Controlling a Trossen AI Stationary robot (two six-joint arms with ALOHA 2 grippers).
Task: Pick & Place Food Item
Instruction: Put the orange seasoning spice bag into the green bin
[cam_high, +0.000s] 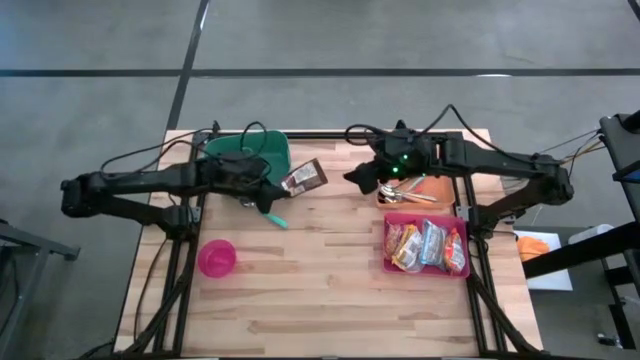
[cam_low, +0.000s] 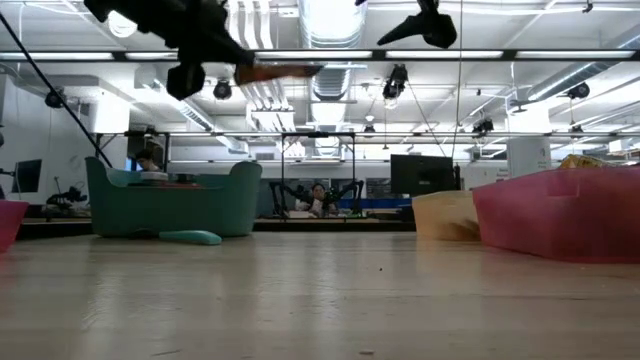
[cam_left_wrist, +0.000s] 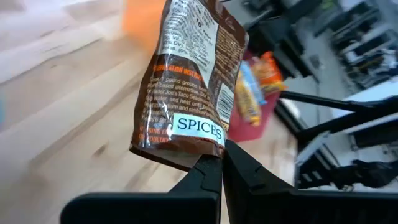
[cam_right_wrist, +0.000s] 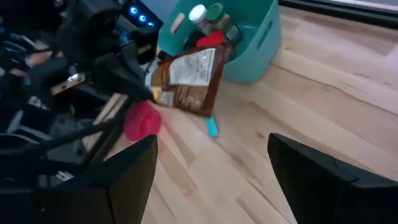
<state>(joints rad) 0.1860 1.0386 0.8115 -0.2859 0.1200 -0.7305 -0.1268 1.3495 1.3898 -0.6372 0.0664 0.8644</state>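
Observation:
A brown spice packet (cam_left_wrist: 189, 81) with a white "SPICES" label hangs in the air over the table's far middle, and my left gripper (cam_left_wrist: 219, 158) is shut on it. In the high view the packet (cam_high: 305, 177) lies just right of the green bin (cam_high: 250, 155). My right gripper (cam_high: 358, 180) stands open and holds nothing. It is raised above the table beside the orange tray (cam_high: 432, 188), with its fingers (cam_right_wrist: 140, 168) pointing toward the packet (cam_right_wrist: 189, 78). My left gripper pinches the packet's edge at its labelled end (cam_left_wrist: 208, 149) between its two shut fingers. The fingers come from the table's left, slanting down. The packet is lifted clear of the table and sticks out from the fingertips toward the table's right (cam_low: 280, 72).
The green bin (cam_right_wrist: 239, 37) holds jars and bottles. A teal object (cam_high: 276, 218) lies on the wood in front of it. A pink cup (cam_high: 217, 257) stands near the left. A pink tray (cam_high: 390, 262) of snack packets sits at the right, in front of the orange tray.

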